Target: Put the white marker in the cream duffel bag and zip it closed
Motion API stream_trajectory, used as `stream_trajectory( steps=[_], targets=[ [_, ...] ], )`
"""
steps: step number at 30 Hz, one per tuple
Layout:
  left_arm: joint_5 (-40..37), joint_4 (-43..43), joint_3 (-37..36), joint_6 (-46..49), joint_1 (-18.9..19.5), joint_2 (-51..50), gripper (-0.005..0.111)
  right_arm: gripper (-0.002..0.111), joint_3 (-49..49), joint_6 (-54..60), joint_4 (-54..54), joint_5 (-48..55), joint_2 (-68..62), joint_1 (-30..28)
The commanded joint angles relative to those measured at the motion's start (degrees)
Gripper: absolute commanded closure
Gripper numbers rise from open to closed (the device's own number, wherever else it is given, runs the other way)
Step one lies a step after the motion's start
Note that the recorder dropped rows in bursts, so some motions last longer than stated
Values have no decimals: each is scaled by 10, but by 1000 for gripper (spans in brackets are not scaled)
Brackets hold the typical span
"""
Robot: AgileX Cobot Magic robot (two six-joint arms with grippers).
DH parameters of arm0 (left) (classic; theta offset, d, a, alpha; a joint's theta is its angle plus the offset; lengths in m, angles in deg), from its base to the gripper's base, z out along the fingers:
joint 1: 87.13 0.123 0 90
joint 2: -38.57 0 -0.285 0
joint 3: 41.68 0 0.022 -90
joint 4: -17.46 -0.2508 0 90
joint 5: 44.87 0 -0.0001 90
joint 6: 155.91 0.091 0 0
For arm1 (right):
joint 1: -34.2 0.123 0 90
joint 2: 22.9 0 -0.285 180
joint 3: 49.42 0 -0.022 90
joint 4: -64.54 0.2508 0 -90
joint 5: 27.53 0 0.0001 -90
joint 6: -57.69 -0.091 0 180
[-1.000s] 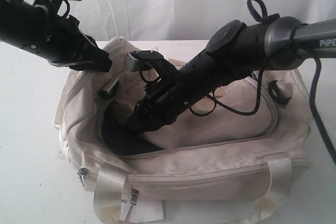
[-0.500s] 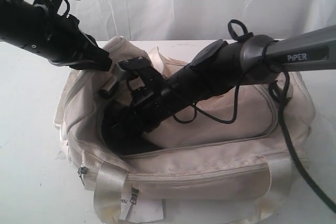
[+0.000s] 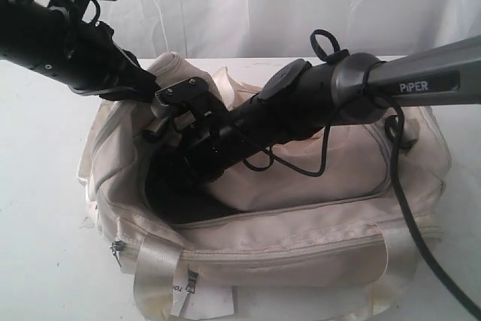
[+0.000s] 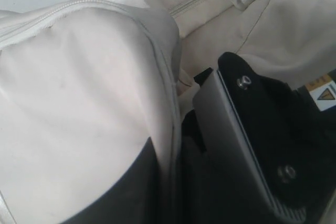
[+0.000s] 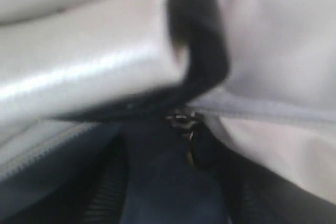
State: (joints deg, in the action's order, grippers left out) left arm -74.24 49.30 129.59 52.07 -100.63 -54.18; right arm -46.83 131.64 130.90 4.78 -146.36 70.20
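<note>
The cream duffel bag (image 3: 301, 223) lies on the table with its top zip undone at the left end, showing black lining (image 3: 176, 201). My left gripper (image 3: 148, 89) holds the raised back-left rim of the bag (image 4: 157, 77), with a dark finger (image 4: 115, 198) against the fabric. My right gripper (image 5: 176, 203) reaches down into the opening (image 3: 176, 178). It is open, with ribbed fingers (image 5: 100, 198) spread apart over the dark lining, close to a zipper slider (image 5: 184, 120). The white marker is hidden.
The right arm (image 3: 301, 103) and its black cable (image 3: 406, 208) cross over the bag's top. A pale webbing handle (image 3: 154, 276) and a side zipper pull (image 3: 116, 248) hang at the bag's front. The white table (image 3: 37, 208) surrounds the bag, and a white curtain hangs behind it.
The right arm has slid leftward and further into the bag's open left end. The left arm has stayed where it was, on the bag's rim.
</note>
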Motion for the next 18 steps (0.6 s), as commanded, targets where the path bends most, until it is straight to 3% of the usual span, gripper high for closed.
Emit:
stream_trajectory(
  steps=[1,3,11,14,18],
  targets=[
    [-6,26,1,4,-5,10,89,58,-1,3,-3,-43,1,8],
    [-7,26,1,4,-5,10,89,59,-1,3,-3,-65,1,9],
    [-14,26,1,4,-5,10,89,99,-1,-14,-2,-118,1,9],
    [-17,26,1,4,-5,10,89,107,-1,-26,-2,-84,3,9],
    [-17,26,1,4,-5,10,89,108,-1,-37,-3,-45,11,9]
  ],
)
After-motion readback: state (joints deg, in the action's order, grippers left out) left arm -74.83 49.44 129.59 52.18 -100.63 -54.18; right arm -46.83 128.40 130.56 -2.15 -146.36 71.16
